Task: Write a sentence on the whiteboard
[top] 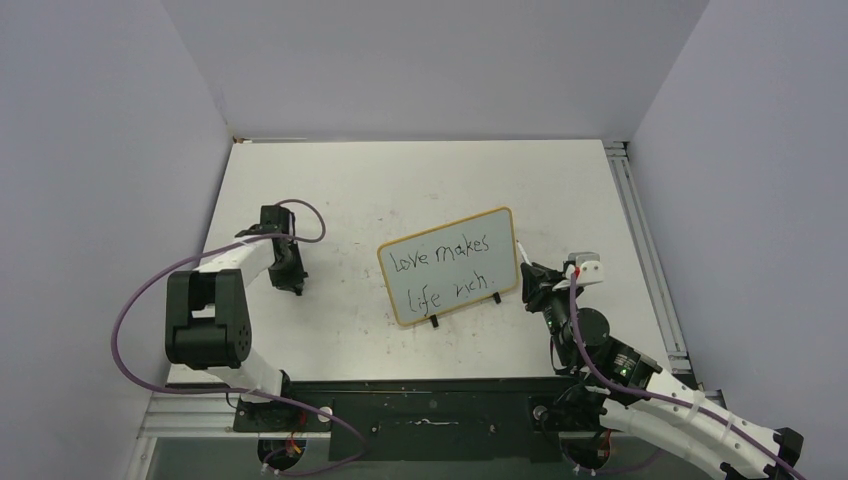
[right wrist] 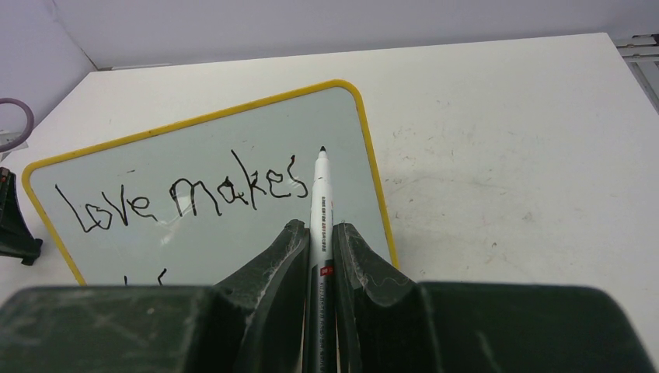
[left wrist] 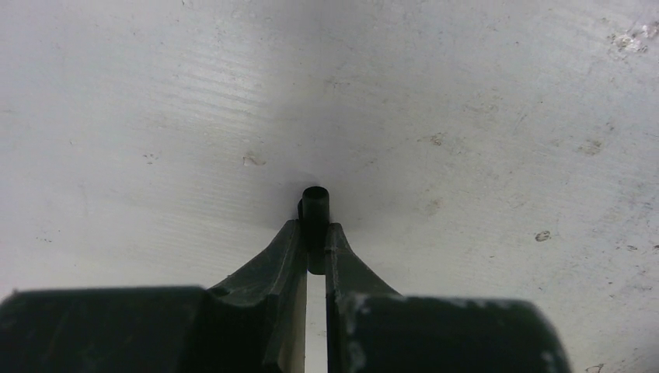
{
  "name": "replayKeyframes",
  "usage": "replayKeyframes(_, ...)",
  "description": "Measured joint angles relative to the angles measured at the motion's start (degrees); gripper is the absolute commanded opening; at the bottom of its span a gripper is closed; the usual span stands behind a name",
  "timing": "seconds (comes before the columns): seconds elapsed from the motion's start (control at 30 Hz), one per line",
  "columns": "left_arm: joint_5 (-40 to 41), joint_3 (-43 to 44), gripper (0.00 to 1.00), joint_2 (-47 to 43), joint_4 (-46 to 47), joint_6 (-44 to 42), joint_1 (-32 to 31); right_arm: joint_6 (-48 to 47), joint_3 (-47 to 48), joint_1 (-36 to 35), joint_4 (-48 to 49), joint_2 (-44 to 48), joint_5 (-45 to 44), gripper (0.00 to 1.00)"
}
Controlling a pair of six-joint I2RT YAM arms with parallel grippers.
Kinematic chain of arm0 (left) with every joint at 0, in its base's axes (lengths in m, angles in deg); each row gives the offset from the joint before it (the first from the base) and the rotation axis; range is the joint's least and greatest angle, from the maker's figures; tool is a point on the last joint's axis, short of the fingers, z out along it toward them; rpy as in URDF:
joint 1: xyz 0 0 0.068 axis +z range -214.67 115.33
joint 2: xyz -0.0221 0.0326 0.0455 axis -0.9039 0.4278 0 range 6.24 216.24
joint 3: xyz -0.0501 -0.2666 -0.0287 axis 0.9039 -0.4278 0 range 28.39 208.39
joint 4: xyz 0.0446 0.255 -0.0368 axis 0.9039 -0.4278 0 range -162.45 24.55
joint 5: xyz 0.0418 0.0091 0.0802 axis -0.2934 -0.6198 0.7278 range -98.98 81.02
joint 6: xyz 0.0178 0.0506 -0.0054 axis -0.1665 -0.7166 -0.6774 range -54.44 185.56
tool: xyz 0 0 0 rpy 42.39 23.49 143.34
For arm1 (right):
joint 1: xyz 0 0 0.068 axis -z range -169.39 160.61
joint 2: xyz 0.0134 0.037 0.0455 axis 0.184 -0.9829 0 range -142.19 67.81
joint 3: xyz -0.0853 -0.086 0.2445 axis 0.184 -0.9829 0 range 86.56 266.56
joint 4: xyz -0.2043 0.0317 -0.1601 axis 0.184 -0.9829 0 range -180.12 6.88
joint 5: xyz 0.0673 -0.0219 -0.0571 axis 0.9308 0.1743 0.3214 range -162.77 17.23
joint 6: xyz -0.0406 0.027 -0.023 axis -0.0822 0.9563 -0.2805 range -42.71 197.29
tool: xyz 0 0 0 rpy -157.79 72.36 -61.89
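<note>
Now, right claw [right wrist: 317,233]: pressed onto a white marker [right wrist: 321,203], which runs up between my two fingers with its black tip pointing away from me.
Board [top: 450,266]: stands tilted back on two black feet [top: 434,322] near the middle of the table [top: 400,185], just left of my right claw, its face turned toward my bases.
Sentence [top: 446,268]: "Love makes" on the upper line and "life rich" below, in thin black strokes. From the right wrist I see only the upper line and the tops of the lower one.
Tip against board: in the right wrist view the tip sits just past the "s" of "makes", short of the yellow frame [right wrist: 375,175] on the right side. Whether it touches the surface I cannot tell.
Left claw [top: 289,272]: pinching a small black cylinder [left wrist: 316,203] at the fingertips, low over the table, well apart from the board on its left.
Edges: grey walls [top: 100,150] close the table on the left, back and right. A metal rail [top: 640,240] runs along the right edge, near my right arm.
Room: a wide stretch of tabletop lies between the board and the back wall, and a narrower strip between the board and my left claw.
</note>
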State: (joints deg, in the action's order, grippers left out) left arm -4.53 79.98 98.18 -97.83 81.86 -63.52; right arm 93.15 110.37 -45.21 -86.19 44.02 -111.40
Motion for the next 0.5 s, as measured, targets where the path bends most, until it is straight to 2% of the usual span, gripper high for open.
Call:
replayKeyframes(0.27,-0.2,-1.7,0.0,-3.4,0.0,0.0,0.0,-0.1,0.0,0.0,0.0,0.0,0.0,0.05)
replayKeyframes(0.5,0.0,-4.5,0.0,-20.1,1.0,-0.6,-0.4,-0.7,0.0,0.0,0.5,0.0,4.2,0.05)
